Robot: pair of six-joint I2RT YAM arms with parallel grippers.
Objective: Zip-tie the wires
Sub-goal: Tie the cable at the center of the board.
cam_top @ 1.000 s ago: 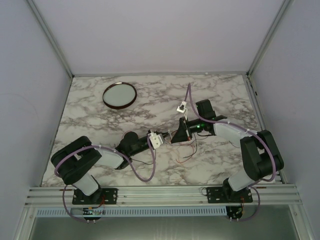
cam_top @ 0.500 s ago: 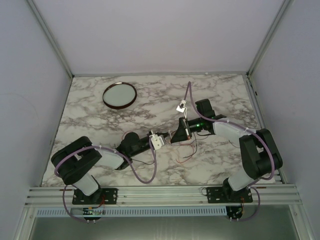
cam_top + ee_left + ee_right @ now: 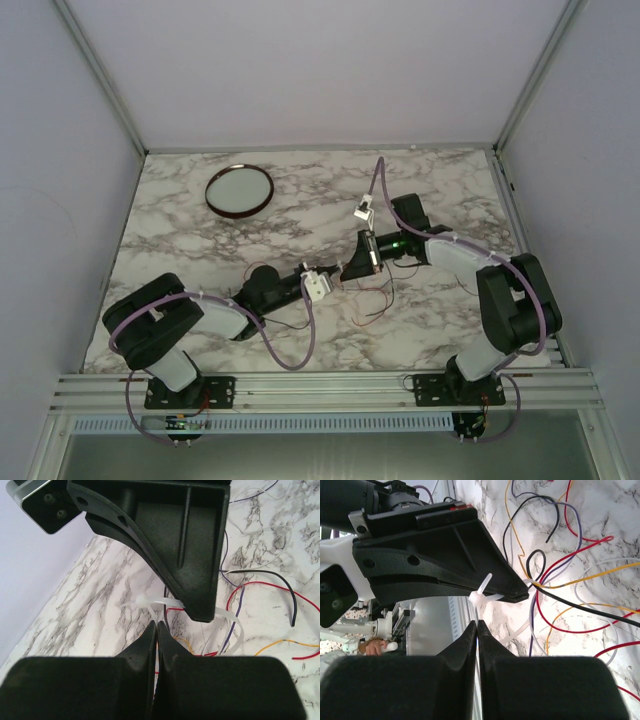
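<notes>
1. The wires point(image 3: 536, 582) are gathered in the zip tie's loop at the gripper tips, with their ends spread over the marble table point(image 3: 200, 250). They are a thin tangle of red, black, yellow, purple and pale strands. From overhead they sit just right of the frame's centre, around the spot where the two arms meet.
2. The left gripper point(image 3: 156, 626) fills the bottom centre of its own wrist view. Its two fingers are pressed flat together with no gap between them.
3. The right gripper point(image 3: 476, 625) looks the same at the bottom of its wrist view, with its fingers squeezed tight together.
4. The two grippers meet nearly tip to tip. In the left wrist view the right one comes down from the top as a black wedge, and its point ends just above and right of the left one's fingertips.
5. A white zip tie point(image 3: 160, 602) stretches across between those tips. Its head is left of centre, and its strap passes behind the wedge's point and curls down to the lower right among the strands.
6. I can't tell whether either pair of fingers has actually nipped the tie, though it sits right at both tips.
7. In both wrist views the strands spread over the right half of the frame. Several of them cross just off the left gripper's point.
8. A round dark-rimmed dish point(image 3: 240, 190) sits in the upper left of the overhead frame, well apart from everything else.
</notes>
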